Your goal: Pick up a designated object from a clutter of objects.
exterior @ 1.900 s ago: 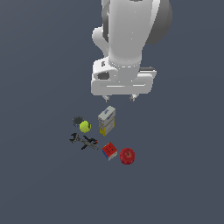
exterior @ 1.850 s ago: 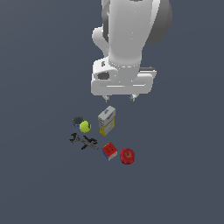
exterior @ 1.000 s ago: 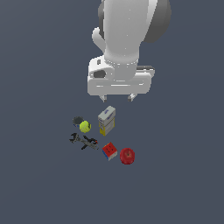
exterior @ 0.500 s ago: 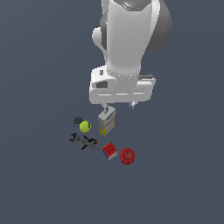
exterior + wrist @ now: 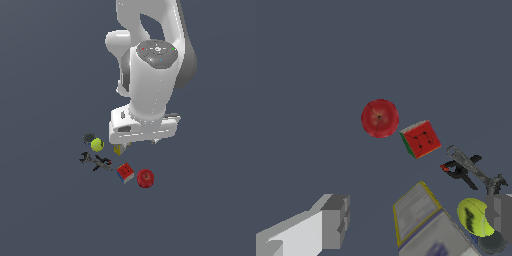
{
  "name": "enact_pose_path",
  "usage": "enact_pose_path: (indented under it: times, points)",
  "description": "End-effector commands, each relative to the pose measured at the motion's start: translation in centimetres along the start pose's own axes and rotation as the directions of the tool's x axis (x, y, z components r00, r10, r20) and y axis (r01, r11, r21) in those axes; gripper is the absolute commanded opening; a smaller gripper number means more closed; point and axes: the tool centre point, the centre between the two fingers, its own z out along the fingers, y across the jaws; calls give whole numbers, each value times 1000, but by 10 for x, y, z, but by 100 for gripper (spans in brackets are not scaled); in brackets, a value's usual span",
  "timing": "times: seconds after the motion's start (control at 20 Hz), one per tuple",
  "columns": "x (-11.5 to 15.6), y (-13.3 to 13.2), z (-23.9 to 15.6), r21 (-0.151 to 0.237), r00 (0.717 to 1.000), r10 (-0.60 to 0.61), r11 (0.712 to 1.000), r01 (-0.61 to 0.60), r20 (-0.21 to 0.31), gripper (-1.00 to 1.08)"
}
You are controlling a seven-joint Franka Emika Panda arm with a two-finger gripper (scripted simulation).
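Note:
The designated object, a glossy red apple (image 5: 145, 178) (image 5: 380, 118), lies at the edge of the clutter on the exterior view's right, next to the red-blue cube (image 5: 125, 173) (image 5: 420, 138). The clutter also holds a black tool (image 5: 95, 161) (image 5: 471, 170), a yellow-green ball (image 5: 97, 145) (image 5: 475, 216), a dark round thing (image 5: 89, 137) and a grey-yellow box (image 5: 423, 220). My gripper (image 5: 140, 144) (image 5: 417, 217) hangs open above the box, which it mostly hides in the exterior view. The apple is apart from the fingers (image 5: 336, 220), with nothing between them.
All the objects rest on a plain dark grey-blue floor (image 5: 50, 210). The white arm (image 5: 152, 75) towers over the far side of the clutter. Cube and apple are a small gap apart.
The arm has come down toward the clutter and turned. The hand now covers most of the box in the exterior view. The gripper stays open and the objects have not moved.

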Motion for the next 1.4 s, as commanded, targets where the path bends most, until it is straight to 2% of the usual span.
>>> enact_pose_path:
  times: [0.0,0.3,0.65,1.35]
  points:
    - [13,-4,21,2,1000,-19,1000,19,-2,100]
    - [40,-13,71,9,998,-60,998,60,-6,100]
    - [57,-22,113,17,996,-90,996,91,-11,100]
    - [63,-26,139,21,995,-103,994,103,-12,100]
